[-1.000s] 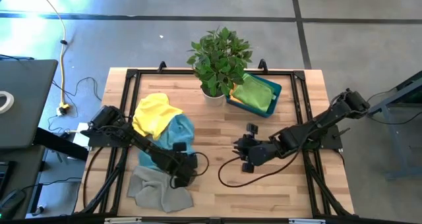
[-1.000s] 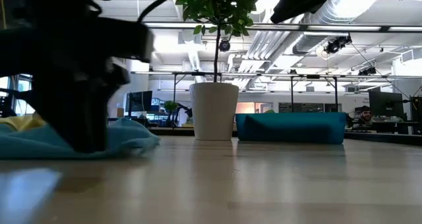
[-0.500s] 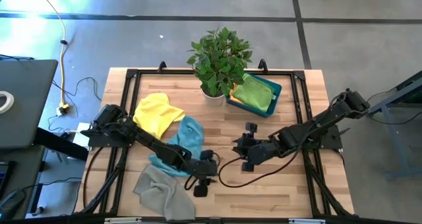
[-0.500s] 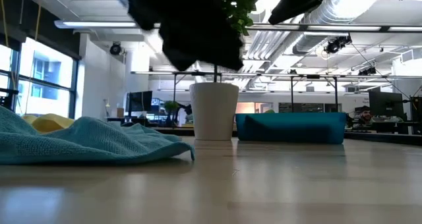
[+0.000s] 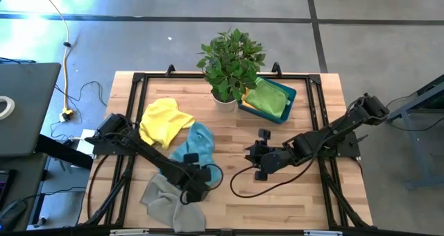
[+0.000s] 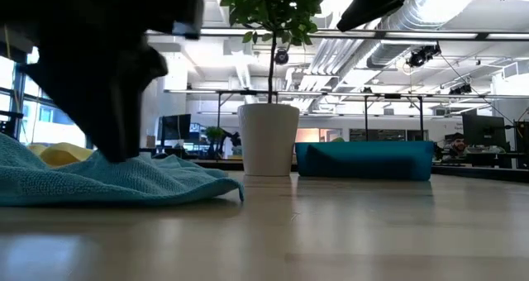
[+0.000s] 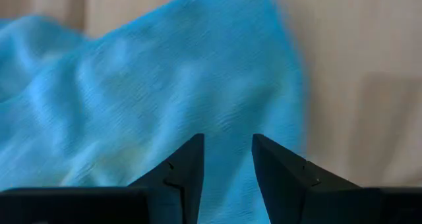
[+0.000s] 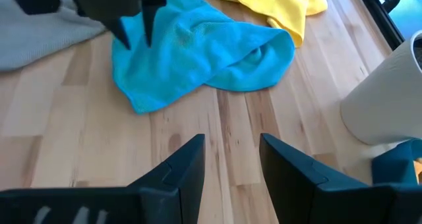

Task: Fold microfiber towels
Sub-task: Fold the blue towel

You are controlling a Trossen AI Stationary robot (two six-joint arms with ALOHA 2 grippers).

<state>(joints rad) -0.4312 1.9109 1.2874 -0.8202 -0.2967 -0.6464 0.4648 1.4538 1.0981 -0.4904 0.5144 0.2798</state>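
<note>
Your worktop (image 5: 229, 135) fills the middle of the high view, with the potted plant (image 5: 229, 62) and teal bin (image 5: 272, 97) at its upper centre. The yellow towel (image 5: 164, 120) lies left of centre, the light blue towel (image 5: 194, 142) just below it, and the grey towel (image 5: 166, 201) at lower left. Your left end effector (image 5: 196, 182) hangs over the blue towel's lower edge, fingers (image 7: 188, 168) slightly apart, gripping nothing. Your right end effector (image 5: 255, 159) waits right of centre, parted and empty.
</note>
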